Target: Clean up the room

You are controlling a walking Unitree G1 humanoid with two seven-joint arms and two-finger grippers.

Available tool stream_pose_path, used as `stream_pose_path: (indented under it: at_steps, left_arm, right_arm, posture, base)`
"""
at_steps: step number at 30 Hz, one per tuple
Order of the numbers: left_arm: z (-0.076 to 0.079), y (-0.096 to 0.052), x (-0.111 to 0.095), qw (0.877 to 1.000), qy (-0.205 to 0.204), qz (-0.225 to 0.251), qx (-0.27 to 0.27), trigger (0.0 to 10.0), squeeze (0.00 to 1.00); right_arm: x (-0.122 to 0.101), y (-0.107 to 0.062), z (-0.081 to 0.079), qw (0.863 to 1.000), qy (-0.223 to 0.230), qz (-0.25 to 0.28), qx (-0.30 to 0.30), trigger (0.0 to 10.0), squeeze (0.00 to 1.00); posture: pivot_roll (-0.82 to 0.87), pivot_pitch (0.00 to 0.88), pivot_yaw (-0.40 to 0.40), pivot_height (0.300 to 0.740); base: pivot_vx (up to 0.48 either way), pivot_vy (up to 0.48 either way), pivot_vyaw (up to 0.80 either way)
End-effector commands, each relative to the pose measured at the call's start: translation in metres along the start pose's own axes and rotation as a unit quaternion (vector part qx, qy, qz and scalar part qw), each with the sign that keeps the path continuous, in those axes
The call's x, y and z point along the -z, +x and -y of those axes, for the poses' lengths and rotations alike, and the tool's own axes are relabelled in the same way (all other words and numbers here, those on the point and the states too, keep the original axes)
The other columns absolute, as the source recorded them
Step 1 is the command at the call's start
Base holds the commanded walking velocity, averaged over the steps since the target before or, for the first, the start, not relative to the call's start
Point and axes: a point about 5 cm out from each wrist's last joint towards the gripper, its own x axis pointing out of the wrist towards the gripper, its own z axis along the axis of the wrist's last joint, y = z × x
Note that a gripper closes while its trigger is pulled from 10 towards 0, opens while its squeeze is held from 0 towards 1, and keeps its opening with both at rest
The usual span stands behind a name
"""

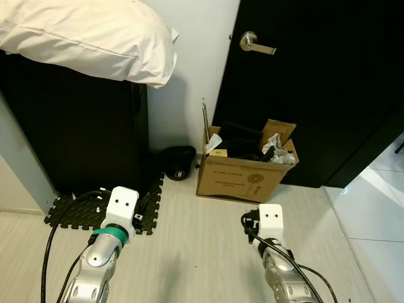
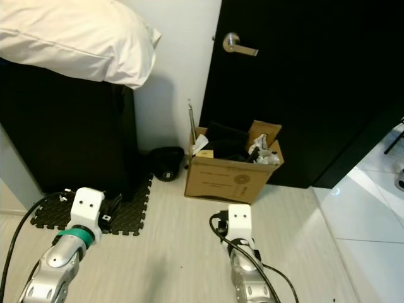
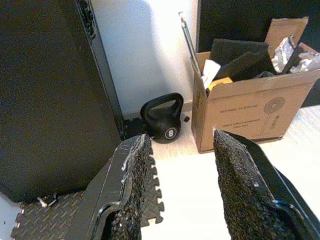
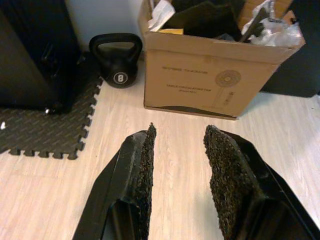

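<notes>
A: Head views first. The box [image 1: 243, 169] sits on the floor against the black door [image 1: 315, 82], stuffed with dark pieces and crumpled wrap. A kettlebell [image 1: 178, 163] stands just beside it, at the corner of the dark cabinet [image 1: 82, 126], and a pillow [image 1: 95, 38] hangs over the cabinet's top edge. Both arms are low over bare floor, well apart from all of it.

B: So nothing is held. The risk?

A: The box is overfull. If the robot lifts it by one flap, the wrap on top would likely spill. The pillow overhangs too, and a bump to the cabinet might slide it off.

B: And the left wrist view?

A: The left claw [image 3: 177, 185] is released and empty, pointing between the kettlebell and the box. The foam mat [image 3: 65, 220] lies below it with a toothed edge, and a finger coming in low could catch there. A thin rod [image 3: 189, 42] pokes up at the box corner, easy to snag.

B: Right wrist view?

A: The right claw [image 4: 179, 175] is also spread with nothing in it, aimed at the box front. The kettlebell looks heavy and smooth, so these fingers would probably slip on its handle.
</notes>
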Motion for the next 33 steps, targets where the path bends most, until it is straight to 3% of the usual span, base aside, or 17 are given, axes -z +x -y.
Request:
stream_pose_path:
  at_steps: [1,7,11,21,33]
  left_arm:
    - [0.002,-0.001,0.007,1.000,0.002,-0.017,0.004,10.0,0.00]
    - [0.003,0.003,0.006,1.000,0.007,-0.018,0.009,10.0,0.00]
    - [-0.003,0.013,-0.005,1.000,0.011,-0.014,-0.003,10.0,0.00]
    - [-0.006,0.010,-0.002,0.999,0.015,-0.014,-0.045,10.0,0.00]
    - [-0.001,0.008,0.006,0.998,0.025,-0.031,-0.042,10.0,0.00]
  right_arm:
    - [0.002,-0.001,0.001,1.000,-0.008,0.000,-0.002,10.0,0.00]
    - [-0.001,0.002,-0.001,1.000,-0.013,0.003,-0.006,10.0,0.00]
    - [-0.014,0.010,-0.009,1.000,-0.016,0.009,-0.023,10.0,0.00]
    - [-0.003,0.009,-0.008,0.999,-0.022,-0.019,-0.040,10.0,0.00]
    - [-0.001,0.009,-0.008,0.999,-0.028,-0.022,-0.041,10.0,0.00]
  posture:
    - [0.12,0.000,-0.038,0.740]
    - [0.13,0.000,-0.036,0.740]
    - [0.18,0.000,-0.065,0.740]
    - [0.24,0.000,-0.147,0.740]
    - [0.22,0.000,-0.134,0.740]
  base:
    - [0.000,0.000,0.80]
    - [0.000,0.000,0.80]
    - [0.000,0.000,0.80]
    - [0.000,0.000,0.80]
    - [0.000,0.000,0.79]
